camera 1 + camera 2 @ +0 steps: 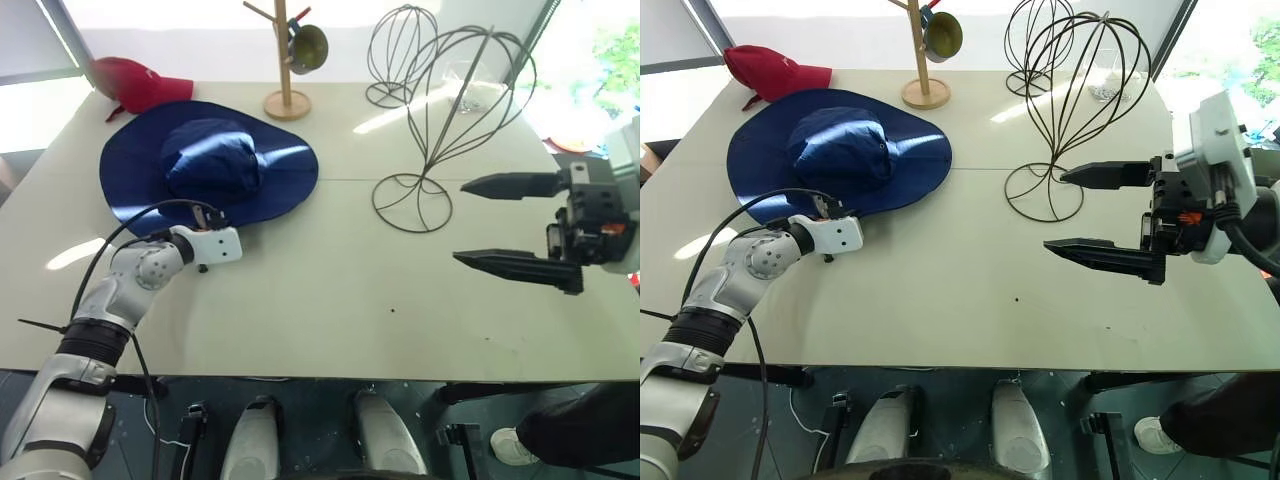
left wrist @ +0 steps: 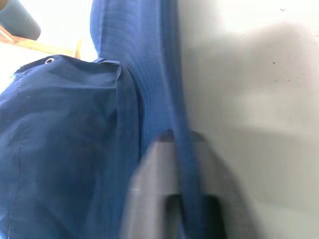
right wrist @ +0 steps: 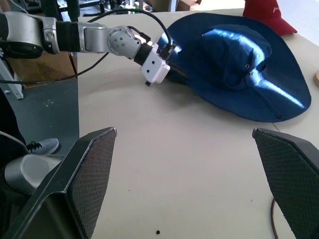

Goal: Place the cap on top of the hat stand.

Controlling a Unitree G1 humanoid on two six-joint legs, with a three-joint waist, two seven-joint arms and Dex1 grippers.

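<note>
cap (image 1: pixel 210 165): lying flat on the table (image 1: pixel 330 290), left of the hat stand (image 1: pixel 450 120)
left gripper (image 3: pixel 172 74): pinching the cap's near brim edge, fingers clamped on the fabric
right gripper (image 1: pixel 510 225): hovering just right of the hat stand's base ring, fingers spread wide, holding nothing
red cap (image 1: pixel 135 82): sitting behind the cap

Pale table (image 1: pixel 330 290): blue cap (image 1: pixel 210 160) left, red cap (image 1: pixel 135 82) far left, peg tree (image 1: pixel 287 60) far centre, hat stand (image 1: pixel 450 120) right, smaller wire stand (image 1: pixel 400 50) behind it.
</note>
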